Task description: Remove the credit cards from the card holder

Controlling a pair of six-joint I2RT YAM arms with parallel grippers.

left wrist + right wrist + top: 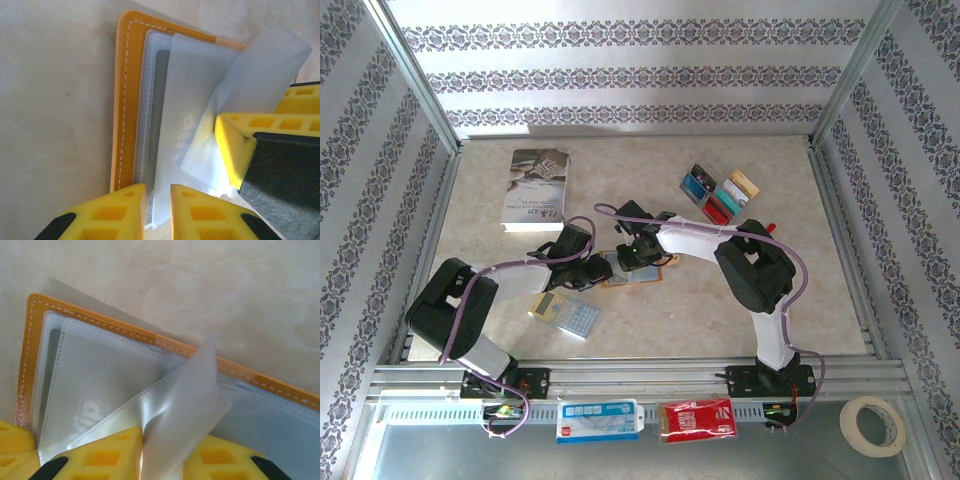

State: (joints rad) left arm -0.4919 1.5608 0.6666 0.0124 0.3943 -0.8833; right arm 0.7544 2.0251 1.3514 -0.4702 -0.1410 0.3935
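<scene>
Down at the near rail, a red packet [695, 418] and a roll of tape [849, 425] sit off the table. On the table [720, 320], just ahead of the left arm's base, lies the grey-and-yellow calculator [566, 314]. Past it, both arms meet at mid-table over the card holder [127, 100], and it's lying spread flat, orange cover down, clear sleeves up. The left gripper [157, 215] is drawn in narrow on the near edge of the sleeve stack, with a sleeve's edge running up between its yellow tips. The right gripper [162, 460] is part open around one translucent sleeve [185, 400], and that leaf stands up and curls off the rest. Faint lettering shows through a lower sleeve; whether a card sits inside, I cannot tell. Farther back on the right, the credit cards [725, 192] lie clustered on the table, well apart from the holder: blue, teal, red, gold. Far left, a grey book [535, 188] lies flat near the back wall
</scene>
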